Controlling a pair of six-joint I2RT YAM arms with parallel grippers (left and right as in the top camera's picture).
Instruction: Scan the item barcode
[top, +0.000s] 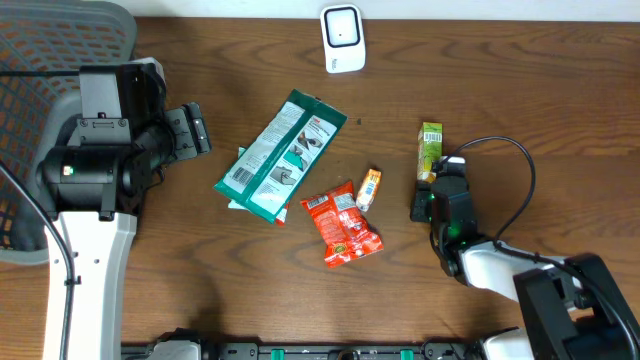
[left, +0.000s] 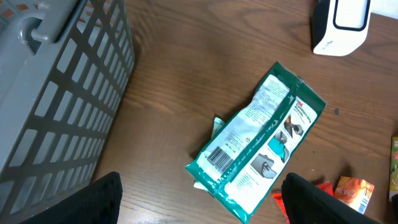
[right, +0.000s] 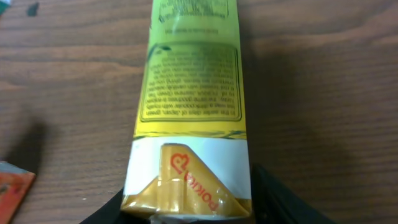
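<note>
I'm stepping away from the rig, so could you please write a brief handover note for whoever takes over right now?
Left gripper: open, empty, near the grey basket.
Right gripper: fingers flank the yellow-green box at its near end; firm grip unclear.
Box lies flat on the table; scanner stands at the far edge.
Done: right gripper positioned at the box.
Left: lift it and scan it at the scanner.

Scanner (top: 342, 38) at table's (top: 500, 80) far edge. Basket (top: 40, 60) far left. Long pouch (top: 281, 156) centre; sachet (top: 369, 188) right of it, snack packet (top: 343, 224) before sachet; carton (top: 431, 150) farther right.
</note>
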